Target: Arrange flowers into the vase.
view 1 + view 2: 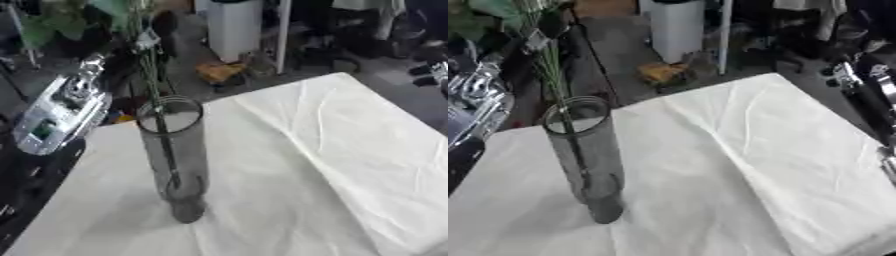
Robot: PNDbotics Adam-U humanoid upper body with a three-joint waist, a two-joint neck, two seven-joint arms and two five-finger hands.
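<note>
Tall smoky glass vase [175, 160] holds thin green stems [150, 75], standing upright.

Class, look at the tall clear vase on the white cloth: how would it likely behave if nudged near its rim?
The vase is tall and narrow, so it would probably tip rather than slide. It looks like glass, so likely fragile. The green stems standing in it rise well above the rim, perhaps adding top-heaviness.

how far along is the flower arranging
Done: green stems already stand inside the glass vase on the white cloth. In hand: the left arm is beside the vase; its hand can't be made out. Left: no loose flowers show on the cloth.
</note>
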